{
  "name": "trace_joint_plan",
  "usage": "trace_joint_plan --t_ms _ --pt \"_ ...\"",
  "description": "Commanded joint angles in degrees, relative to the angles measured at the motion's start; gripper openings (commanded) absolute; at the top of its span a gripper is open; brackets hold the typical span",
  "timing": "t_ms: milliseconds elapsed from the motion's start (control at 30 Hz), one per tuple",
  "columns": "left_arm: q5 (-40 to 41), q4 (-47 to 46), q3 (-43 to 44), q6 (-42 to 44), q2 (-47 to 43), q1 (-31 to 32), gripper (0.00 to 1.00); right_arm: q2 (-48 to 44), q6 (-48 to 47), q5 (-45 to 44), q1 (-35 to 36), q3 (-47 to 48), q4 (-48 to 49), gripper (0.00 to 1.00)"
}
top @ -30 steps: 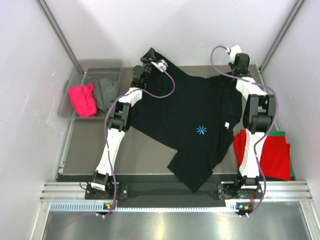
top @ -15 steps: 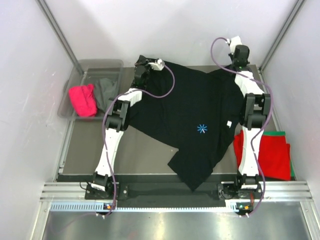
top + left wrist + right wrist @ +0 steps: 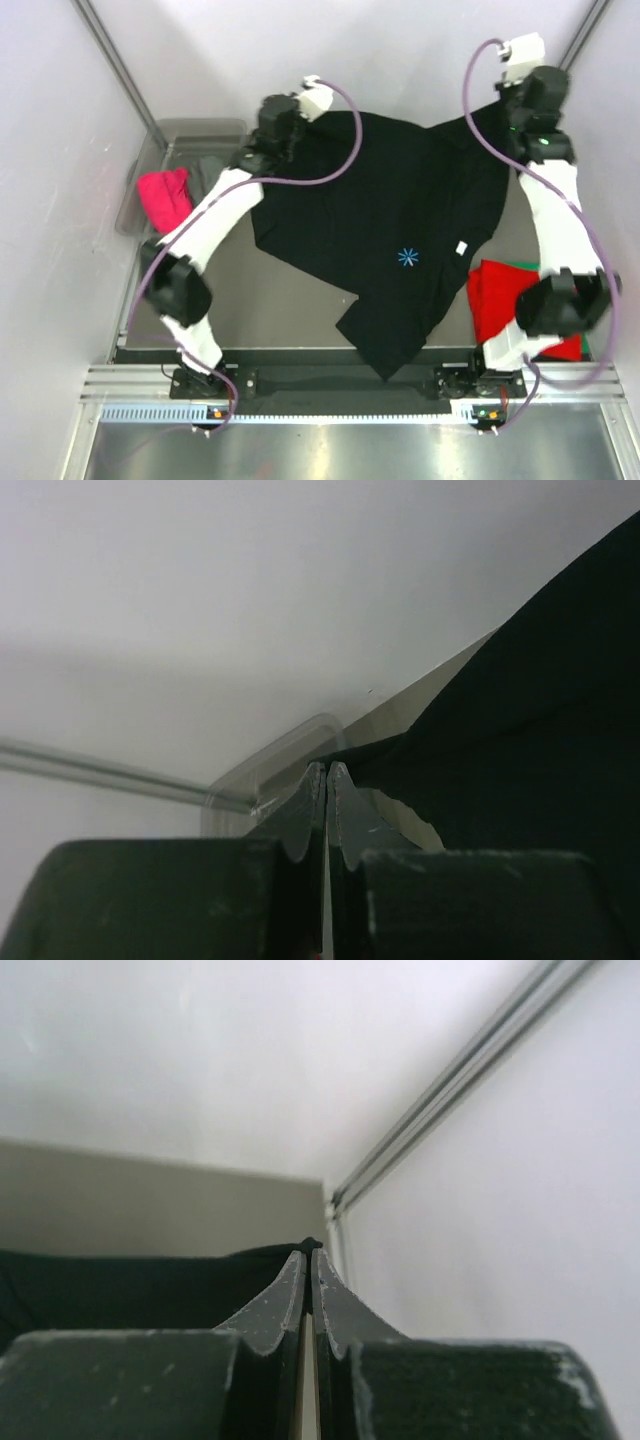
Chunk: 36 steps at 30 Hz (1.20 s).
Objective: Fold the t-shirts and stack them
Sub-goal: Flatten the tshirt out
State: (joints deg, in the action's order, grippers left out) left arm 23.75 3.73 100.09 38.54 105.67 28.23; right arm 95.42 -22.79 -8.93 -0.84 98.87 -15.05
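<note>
Found the left end effector (image 3: 327,772) clenched, jaws pressed together on a thin edge of the black t-shirt (image 3: 390,200). Saw, from that wrist, the cloth falling away to the right and downward from the tips. Found the right end effector (image 3: 308,1250) clamped likewise, a sliver of the same black cloth nipped at its very tips and the rest sagging below to the left. Held the shirt's far edge up off the table (image 3: 290,290) between the two, the left grip beside the tub and the right grip near the metal frame post (image 3: 450,1090).

Saw the shirt's lower part lying on the table, blue starburst mark (image 3: 407,258) facing up, a small white tag (image 3: 459,248) near it to the right. Saw one corner draped over the table's near edge, between the two arm bases.

Noted a red t-shirt (image 3: 500,295) flat on the right side of the table, touching the black one's right edge and partly hidden by the right arm. Made out a strip of a green t-shirt (image 3: 525,264) along its far edge.

Noted the translucent grey plastic tub (image 3: 200,128) at the table's far left. Saw inside it a bunched pink t-shirt (image 3: 165,197) and a grey t-shirt (image 3: 210,178), side by side and touching.
</note>
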Motion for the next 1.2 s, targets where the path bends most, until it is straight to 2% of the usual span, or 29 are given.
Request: trace_joint_plan --t_ms 0,67,200,333,467,667,800,1000,1100,1167 --pt "1.57 15.59 -0.95 -8.83 -13.95 -2.12 0.0 -10.32 2.66 1.63 0.4 2.45 -3.66 0.0" --pt "-0.18 20.67 -0.78 -9.36 -18.72 -2.12 0.0 -14.54 3.18 2.5 0.4 4.48 -6.03 0.0" --pt "-2.03 22.98 -2.53 -8.57 -33.11 -3.44 0.0 -20.96 3.8 4.62 0.4 9.32 -11.67 0.0" --pt "-2.13 26.24 -1.4 -4.89 -41.23 -5.03 0.0 -30.7 3.01 5.5 0.4 9.14 -11.75 0.0" --pt "-3.44 29.23 3.43 -2.69 -49.13 -5.03 0.0 -35.82 -1.38 3.66 0.49 12.48 -14.91 0.0" --pt "-4.24 37.66 10.29 -3.3 -54.77 -5.03 0.0 -43.82 -9.02 -0.37 0.4 19.6 -18.0 0.0" --pt "-3.27 36.71 10.73 -0.41 -57.94 -5.03 0.0 -46.2 -11.31 -3.9 0.4 25.31 -20.28 0.0" --pt "0.68 33.72 12.85 6.54 -55.84 -4.68 0.0 -42.09 -17.63 -11.89 7.16 29.36 -16.43 0.0" --pt "3.23 33.63 11.09 6.72 -53.64 -2.04 0.0 -37.87 -22.9 -17.34 13.65 29.54 -10.98 0.0" --pt "3.5 32.75 6.45 6.54 -52.94 -0.72 0.0 -35.92 -28.79 -21.21 18.74 26.58 -5.1 0.0"
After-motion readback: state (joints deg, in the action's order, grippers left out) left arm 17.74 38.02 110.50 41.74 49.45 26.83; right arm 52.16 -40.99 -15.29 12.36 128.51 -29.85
